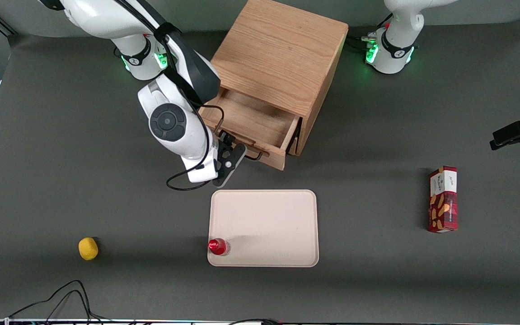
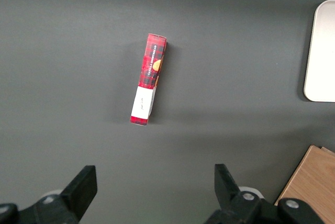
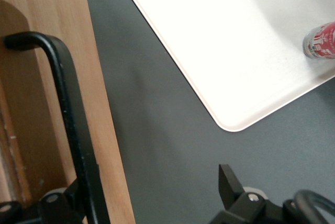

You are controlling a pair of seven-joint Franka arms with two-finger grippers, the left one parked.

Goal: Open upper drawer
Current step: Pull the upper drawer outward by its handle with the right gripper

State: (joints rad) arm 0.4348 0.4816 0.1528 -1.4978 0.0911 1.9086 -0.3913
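Observation:
The wooden cabinet (image 1: 282,54) stands at the back middle of the table. Its upper drawer (image 1: 253,119) is pulled partway out and shows a bare wood interior. The long black wire handle (image 3: 68,103) runs along the drawer front (image 3: 102,114). My gripper (image 1: 230,153) hangs at the handle's end toward the working arm's side. In the right wrist view the gripper (image 3: 152,182) is open: one finger sits against the handle, the other finger (image 3: 226,178) stands well clear over the dark table. The lower drawer is hidden under the upper one.
A pale tray (image 1: 264,212) lies just in front of the drawer, nearer the front camera, with a red bottle (image 1: 217,246) on its corner. A yellow fruit (image 1: 88,248) lies toward the working arm's end. A red box (image 1: 442,199) lies toward the parked arm's end.

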